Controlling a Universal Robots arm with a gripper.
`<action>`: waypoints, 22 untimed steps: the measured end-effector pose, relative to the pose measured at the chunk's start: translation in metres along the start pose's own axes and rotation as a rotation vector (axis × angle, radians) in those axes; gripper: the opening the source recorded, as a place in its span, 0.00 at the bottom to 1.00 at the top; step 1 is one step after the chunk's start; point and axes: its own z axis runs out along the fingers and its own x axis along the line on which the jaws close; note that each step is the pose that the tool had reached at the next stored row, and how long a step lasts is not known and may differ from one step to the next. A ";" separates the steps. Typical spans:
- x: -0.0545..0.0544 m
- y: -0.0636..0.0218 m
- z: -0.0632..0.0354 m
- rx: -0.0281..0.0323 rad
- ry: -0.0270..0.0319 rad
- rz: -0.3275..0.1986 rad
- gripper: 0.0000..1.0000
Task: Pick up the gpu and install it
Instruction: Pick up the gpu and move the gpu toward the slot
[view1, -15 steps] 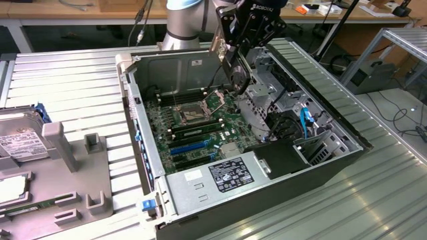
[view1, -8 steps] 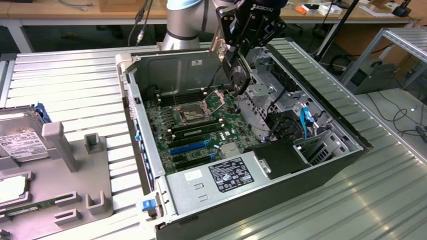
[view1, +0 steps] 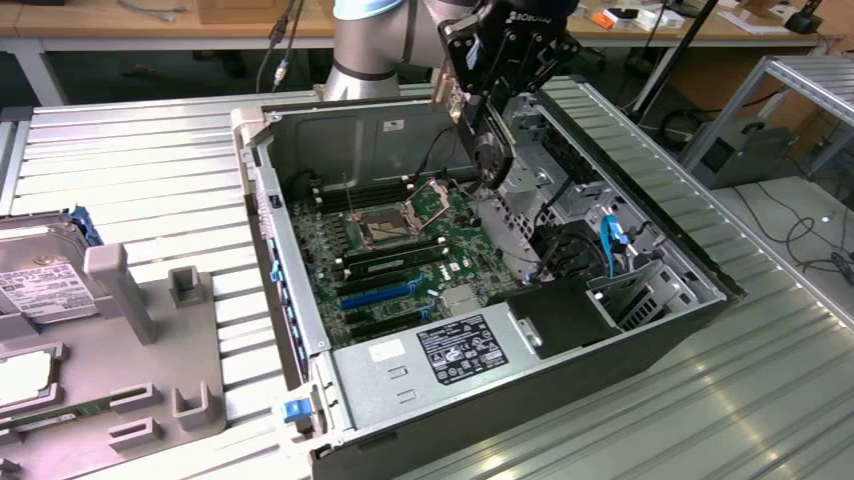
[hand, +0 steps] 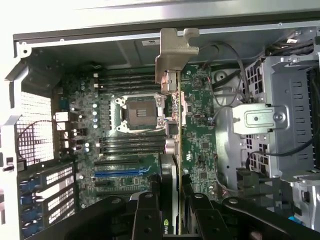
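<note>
Hand (hand: 170, 197) clamps thin gpu (hand: 175, 150) edge-on | silver bracket (hand: 172, 55) | seemingly above green motherboard (hand: 200, 130)

The exterior view looks steeply down from high and a little back onto the open computer case (view1: 347, 140) on the surface (view1: 147, 160), with the arm (view1: 367, 40) at twelve o'clock. The wrist view, behind the end effector (hand: 170, 187), faces down into the case from close. Both share the motherboard (view1: 454, 262) (hand: 200, 145).
</note>
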 end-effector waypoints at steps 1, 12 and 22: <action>0.000 0.0000 0.0000 0.0000 -0.0001 0.000 0.27; -0.007 0.0052 0.0092 0.1192 0.0014 -0.061 0.27; -0.014 0.0053 0.0201 0.1195 0.0088 -0.063 0.27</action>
